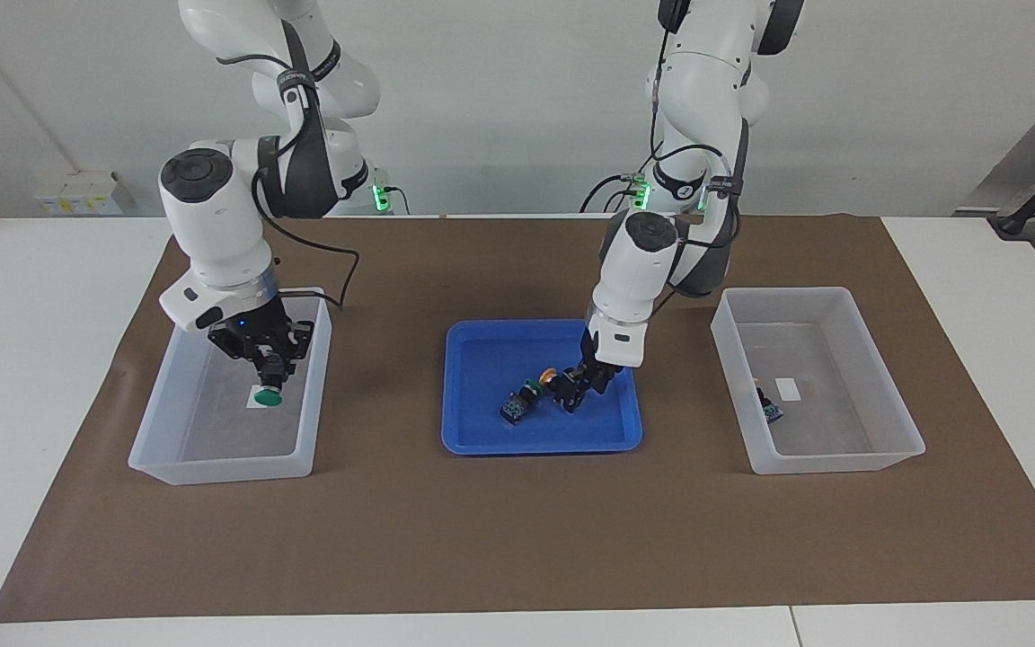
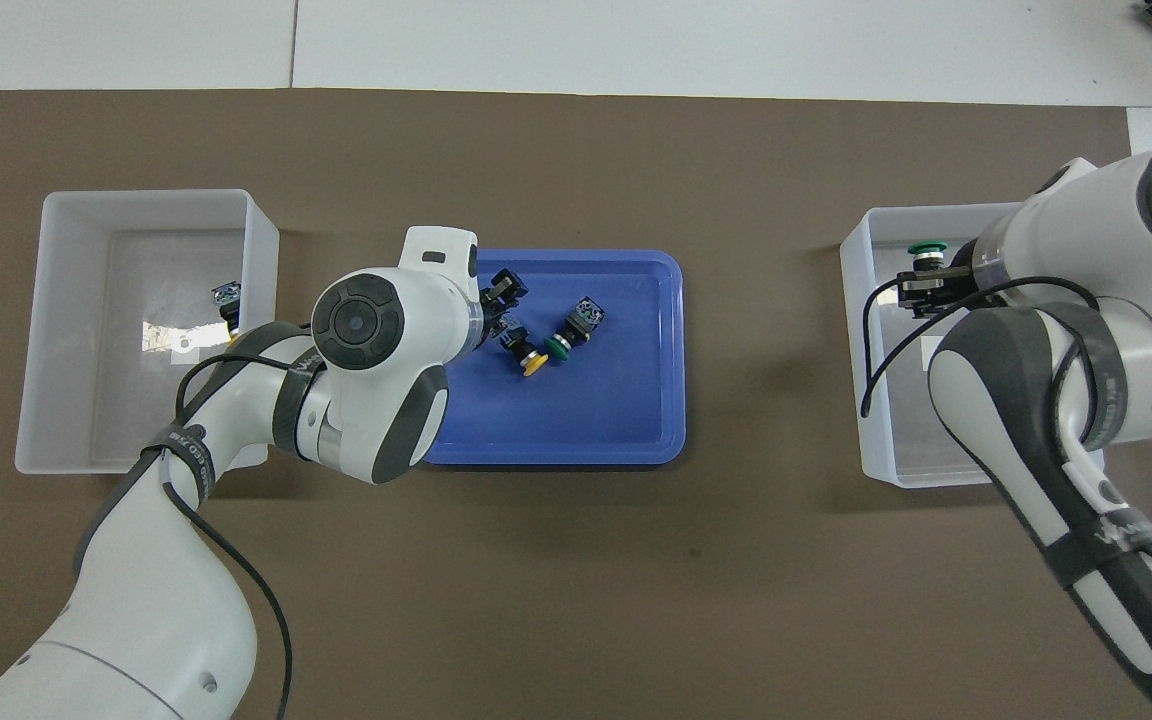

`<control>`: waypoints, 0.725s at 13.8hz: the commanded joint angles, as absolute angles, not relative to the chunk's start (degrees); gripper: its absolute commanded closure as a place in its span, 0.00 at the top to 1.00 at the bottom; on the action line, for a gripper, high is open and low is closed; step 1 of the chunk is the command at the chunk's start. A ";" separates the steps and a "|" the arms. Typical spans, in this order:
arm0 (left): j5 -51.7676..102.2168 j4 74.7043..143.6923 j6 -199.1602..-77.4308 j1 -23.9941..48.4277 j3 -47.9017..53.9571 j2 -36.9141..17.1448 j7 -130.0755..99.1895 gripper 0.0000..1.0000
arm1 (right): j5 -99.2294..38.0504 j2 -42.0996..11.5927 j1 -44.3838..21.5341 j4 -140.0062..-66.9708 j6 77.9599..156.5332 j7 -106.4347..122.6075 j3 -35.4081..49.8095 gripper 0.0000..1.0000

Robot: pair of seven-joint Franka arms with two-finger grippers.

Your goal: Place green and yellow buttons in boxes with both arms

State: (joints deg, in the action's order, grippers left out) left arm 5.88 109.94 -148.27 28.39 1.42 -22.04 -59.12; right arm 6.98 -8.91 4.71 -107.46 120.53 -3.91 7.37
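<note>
My right gripper is shut on a green button, cap sideways, which hangs above the box at the right arm's end. In the blue tray my left gripper stands open, low over the black body of a yellow button. Beside it lies another green button. A button lies in the box at the left arm's end.
Both boxes and the tray sit on a brown mat that covers the white table. The tray lies midway between the two boxes. A cable loops from the right wrist over the box rim.
</note>
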 commanded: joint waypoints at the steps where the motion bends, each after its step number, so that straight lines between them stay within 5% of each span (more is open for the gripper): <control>1: 5.62 112.49 -150.03 30.93 0.26 -21.97 -60.55 0.80 | 5.80 -6.59 7.29 -111.17 121.20 1.04 8.00 0.00; 6: 5.62 113.82 -150.91 32.52 0.09 -22.15 -62.49 0.80 | 5.80 -6.50 10.10 -113.20 121.99 6.15 8.00 0.00; 7: 5.62 113.82 -150.82 32.52 0.09 -22.15 -62.49 0.73 | 5.80 -6.50 10.37 -114.16 123.30 6.59 8.00 0.00; 10: 5.62 113.38 -151.00 32.35 0.09 -22.24 -62.84 0.18 | 5.80 -5.89 12.04 -118.03 127.17 9.57 8.00 0.00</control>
